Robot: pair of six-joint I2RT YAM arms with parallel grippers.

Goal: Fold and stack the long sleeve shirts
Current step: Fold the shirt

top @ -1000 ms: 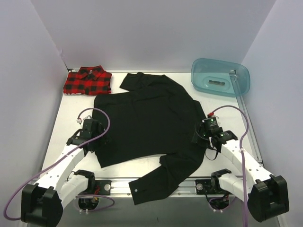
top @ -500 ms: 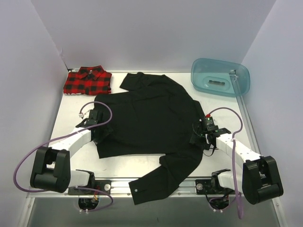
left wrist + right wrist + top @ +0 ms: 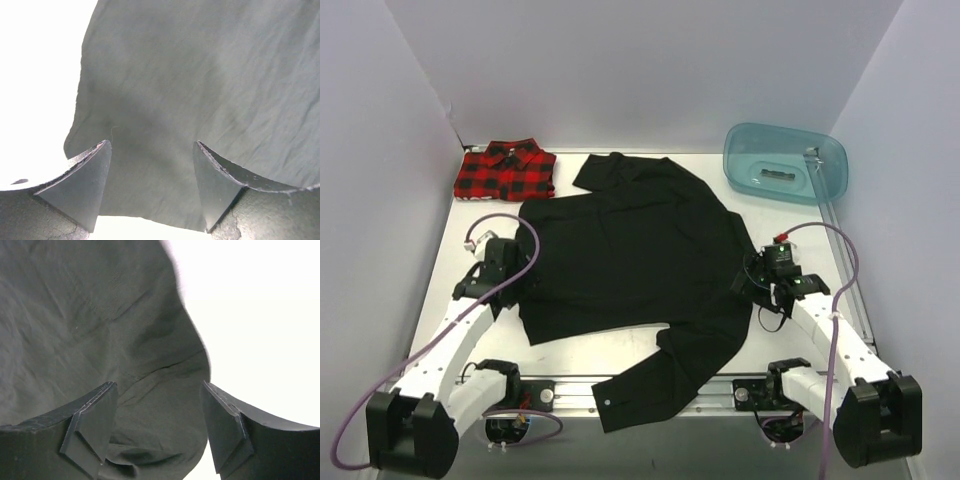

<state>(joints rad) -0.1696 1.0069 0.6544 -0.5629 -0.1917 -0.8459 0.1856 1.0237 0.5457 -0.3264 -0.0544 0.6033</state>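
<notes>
White desk [image 3: 620, 345] carries the black shirt [image 3: 630, 250] spread flat mid-surface, with the plaid shirt [image 3: 506, 172] folded at the far left corner. Your left fingers [image 3: 85, 185] and right fingers [image 3: 90, 415] stand wide apart over the black shirt's side edges, gripping nothing. Pinch both edges fully, then lift together.

Three plain, pale lavender-grey panels close in the scene: a back wall [image 3: 640, 70], a left wall [image 3: 370, 150] and a right wall [image 3: 910, 150], the side ones slanting outward toward the camera. They enclose a white, smooth-topped table [image 3: 580, 358], with a silver metal rail [image 3: 575, 392] running along its near edge. The light is bright and even, casting only faint shadows, and in both wrist views the bare tabletop is washed out to pure white.
</notes>
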